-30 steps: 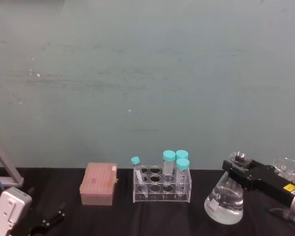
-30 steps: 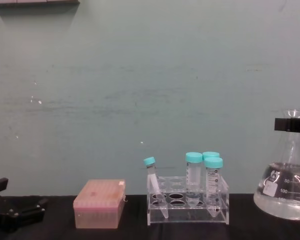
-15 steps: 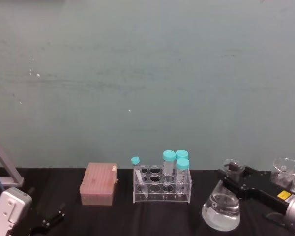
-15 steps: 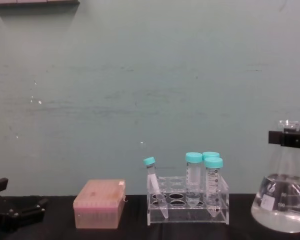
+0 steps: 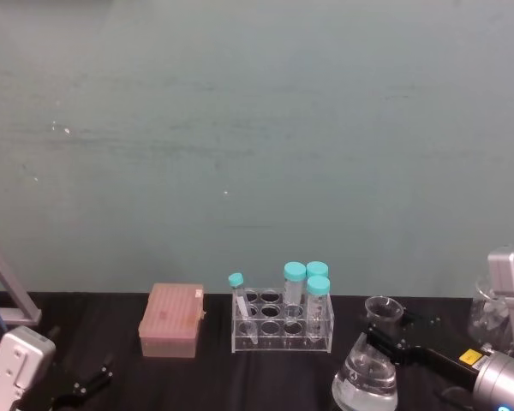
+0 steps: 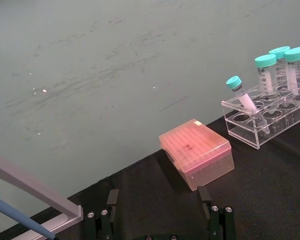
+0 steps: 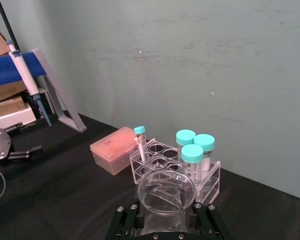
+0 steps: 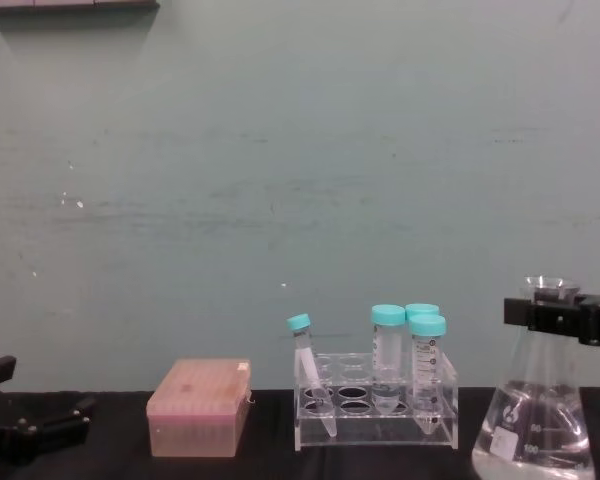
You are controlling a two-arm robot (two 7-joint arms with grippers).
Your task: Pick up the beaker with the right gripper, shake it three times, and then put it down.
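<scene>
The table is viewed from above by the head camera and side-on, lower down, by the chest camera. The tube rack and pink box are shared by all four views and are seen nearer in the wrist views, the right one being aimed over the rim of the beaker.

Count on the counter:
- One held beaker, and other glassware behind the right arm.
- Four teal-capped tubes, three upright and one leaning.
- One clear rack.
- One pink box.
- One pipette, on one stand.
- Two grippers: left gripper and right gripper.
</scene>
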